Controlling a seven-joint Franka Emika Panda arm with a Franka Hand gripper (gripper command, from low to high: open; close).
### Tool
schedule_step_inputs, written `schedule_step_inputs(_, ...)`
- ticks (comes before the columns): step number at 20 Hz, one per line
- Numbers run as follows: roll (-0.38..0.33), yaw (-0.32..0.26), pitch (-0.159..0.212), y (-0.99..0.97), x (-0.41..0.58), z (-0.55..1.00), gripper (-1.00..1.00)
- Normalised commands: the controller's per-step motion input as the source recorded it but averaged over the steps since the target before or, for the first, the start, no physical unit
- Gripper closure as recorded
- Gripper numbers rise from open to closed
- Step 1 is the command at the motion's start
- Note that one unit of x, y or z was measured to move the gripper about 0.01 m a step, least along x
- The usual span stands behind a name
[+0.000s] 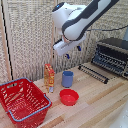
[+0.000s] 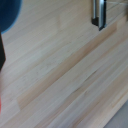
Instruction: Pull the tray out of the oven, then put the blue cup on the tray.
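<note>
In the exterior view, the oven (image 1: 113,56) sits at the right, door (image 1: 94,73) dropped open, the tray (image 1: 106,62) drawn partway out over it. Toward the exterior view's left of the oven stands the blue cup (image 1: 67,78) on the wooden table (image 1: 95,107), orange carton (image 1: 49,77) beside it, red bowl (image 1: 69,96) in front, red basket (image 1: 23,100) farther left. The gripper (image 1: 73,51) hangs above the cup, holding nothing; finger spread unclear.

Wrist view: blurred table planks, the cup's blue edge (image 2: 9,14) in a corner, a dark metal bar (image 2: 98,13); one fingertip seen at the left edge
</note>
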Motion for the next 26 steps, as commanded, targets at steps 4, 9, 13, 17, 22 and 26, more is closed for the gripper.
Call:
schedule_step_inputs(4,-0.203,0.002,0.002,-0.83,0.220,-0.19,-1.00)
schedule_step_inputs(9,-0.157,0.007,0.010,-0.83,0.380,-0.21,-1.00)
schedule_step_inputs(13,-0.204,0.028,0.060,-0.59,0.346,-0.09,-1.00)
schedule_step_inputs(17,-0.265,0.000,0.037,-0.61,0.176,0.00,-1.00)
schedule_step_inputs(22,-0.253,0.001,0.096,-0.58,0.225,-0.07,-1.00)
schedule_step_inputs(26,-0.229,0.000,0.081,-0.64,0.021,-0.12,-1.00)
